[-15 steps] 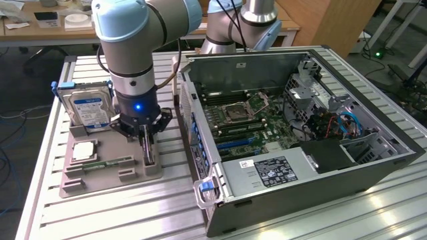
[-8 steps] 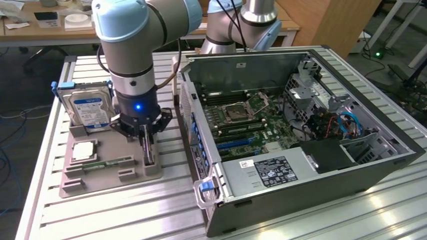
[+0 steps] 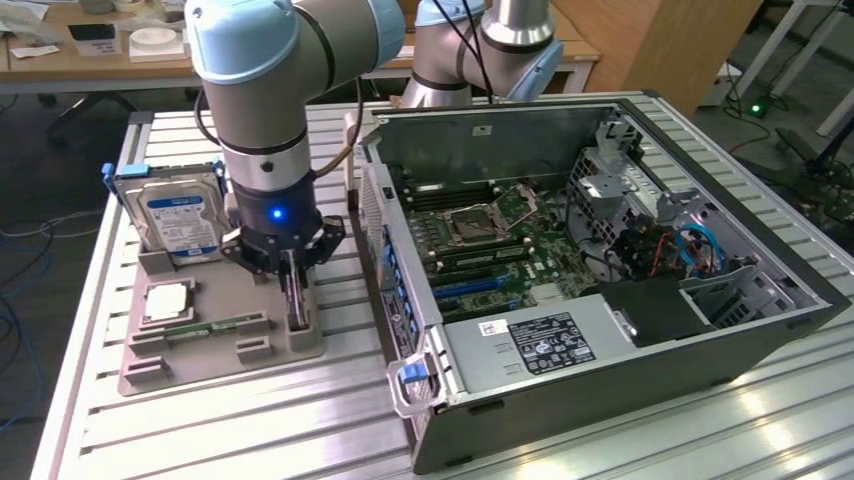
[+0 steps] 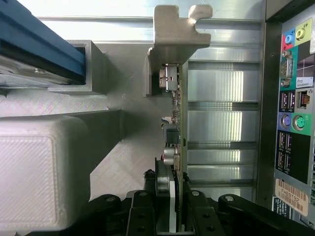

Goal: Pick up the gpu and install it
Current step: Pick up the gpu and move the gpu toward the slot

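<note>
The gpu (image 3: 299, 322) stands on edge in a slot at the right side of a grey holder (image 3: 200, 362), close to the open computer case (image 3: 747, 300). My gripper (image 3: 295, 300) has come straight down over it. In the wrist view the gpu (image 4: 181, 113) shows edge-on: a thin green board with small parts on one face and a silver end bracket (image 4: 174, 29) at its far end. My gripper (image 4: 170, 199) has a black finger (image 4: 145, 214) against each face of the card, shut on it. The card still sits in the holder.
The holder also carries a silver hard drive (image 3: 180, 225), a square processor (image 3: 170, 300) and a narrow memory stick (image 3: 214, 328). The case lies on its side with the motherboard (image 3: 494, 240) exposed; its rear port panel (image 4: 295, 98) is close beside the card. The table is ribbed aluminium (image 3: 240, 430).
</note>
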